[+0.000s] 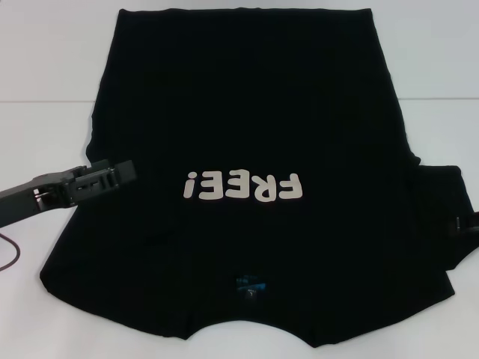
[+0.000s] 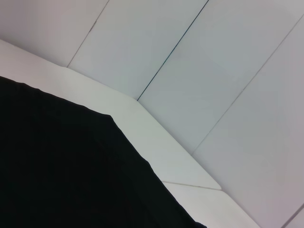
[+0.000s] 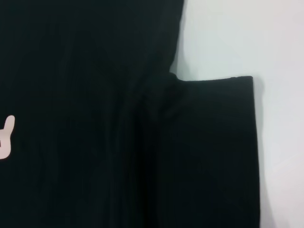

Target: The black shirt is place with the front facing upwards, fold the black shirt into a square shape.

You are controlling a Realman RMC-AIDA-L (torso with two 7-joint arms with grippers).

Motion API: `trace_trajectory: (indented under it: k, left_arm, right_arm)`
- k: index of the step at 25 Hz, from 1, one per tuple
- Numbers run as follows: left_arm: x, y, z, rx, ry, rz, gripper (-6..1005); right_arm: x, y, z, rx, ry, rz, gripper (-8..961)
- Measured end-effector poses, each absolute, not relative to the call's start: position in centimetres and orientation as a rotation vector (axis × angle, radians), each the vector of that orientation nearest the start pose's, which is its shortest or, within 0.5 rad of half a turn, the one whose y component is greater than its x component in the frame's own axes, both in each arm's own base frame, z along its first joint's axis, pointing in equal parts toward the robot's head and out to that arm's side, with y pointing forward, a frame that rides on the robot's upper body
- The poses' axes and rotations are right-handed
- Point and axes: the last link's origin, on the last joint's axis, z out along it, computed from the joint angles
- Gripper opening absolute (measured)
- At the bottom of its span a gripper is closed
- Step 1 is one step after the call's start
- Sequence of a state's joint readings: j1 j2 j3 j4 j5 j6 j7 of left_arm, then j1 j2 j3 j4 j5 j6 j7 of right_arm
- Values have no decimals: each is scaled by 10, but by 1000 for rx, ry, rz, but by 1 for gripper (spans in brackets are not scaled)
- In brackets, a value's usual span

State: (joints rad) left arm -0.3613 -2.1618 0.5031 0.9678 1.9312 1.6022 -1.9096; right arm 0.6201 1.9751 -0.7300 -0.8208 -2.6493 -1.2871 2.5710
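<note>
The black shirt [image 1: 247,112] lies flat on the white table, front up. Its cream "FREE!" letters [image 1: 243,185] read upside down from the head view, and the blue neck label [image 1: 249,285] is at the near edge. The right sleeve [image 1: 441,217] sticks out sideways; no sleeve shows on the left side. My left gripper [image 1: 112,174] is at the shirt's left edge, level with the letters. Only a small part of my right gripper [image 1: 462,224] shows, at the right sleeve's outer edge. The left wrist view shows the shirt's edge [image 2: 57,166]. The right wrist view shows the sleeve [image 3: 213,152].
The white table [image 1: 45,75] has bare surface left and right of the shirt. A dark cable [image 1: 9,254] hangs by my left arm at the near left. The shirt's hem stops short of the table's far edge. Wall panels [image 2: 213,57] show beyond the table in the left wrist view.
</note>
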Motion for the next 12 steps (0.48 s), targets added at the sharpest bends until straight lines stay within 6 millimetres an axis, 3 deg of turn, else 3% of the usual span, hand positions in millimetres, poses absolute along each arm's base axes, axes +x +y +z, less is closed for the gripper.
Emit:
trace_trajectory:
  k: [12]
  left_arm:
    - [-286, 307, 57, -2261, -1234, -958, 795]
  right_arm:
    - [318, 383, 58, -1998, 1685, -32, 652]
